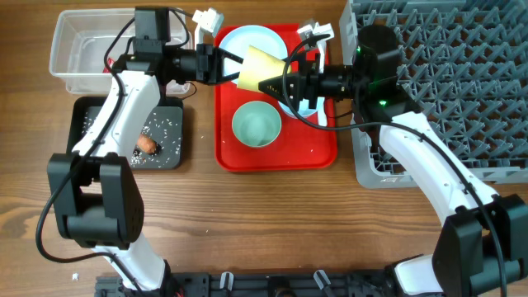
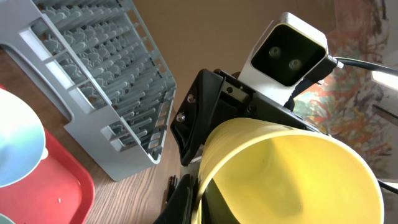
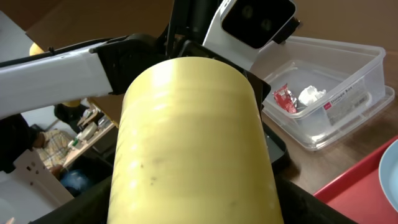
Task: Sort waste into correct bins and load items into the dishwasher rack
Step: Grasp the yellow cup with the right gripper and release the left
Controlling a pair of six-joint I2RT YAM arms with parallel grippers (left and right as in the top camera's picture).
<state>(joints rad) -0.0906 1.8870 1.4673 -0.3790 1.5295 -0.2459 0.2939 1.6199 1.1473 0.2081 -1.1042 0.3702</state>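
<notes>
The yellow cup (image 1: 258, 68) hangs tilted above the red serving tray (image 1: 227, 153), held from the left. My left gripper (image 1: 234, 67) is shut on its rim, one finger outside and one inside the cup (image 2: 292, 174). From the right, my right gripper (image 1: 273, 83) is closing round the cup's body (image 3: 193, 143), its fingers on either side. A mint-green bowl (image 1: 256, 124) and a pale blue plate (image 1: 247, 40) sit on the red tray. The clear tub (image 3: 348, 74) holds a red wrapper (image 3: 284, 98) and a tissue ball (image 3: 309, 94). The black tray (image 1: 82, 140) holds rice grains and an orange lump (image 1: 147, 144).
The grey dishwasher rack (image 1: 445, 82) fills the right side, its near corner showing in the left wrist view (image 2: 106, 74). The clear tub (image 1: 74, 49) stands at the back left, with the black tray in front of it. Both arms meet over the red tray.
</notes>
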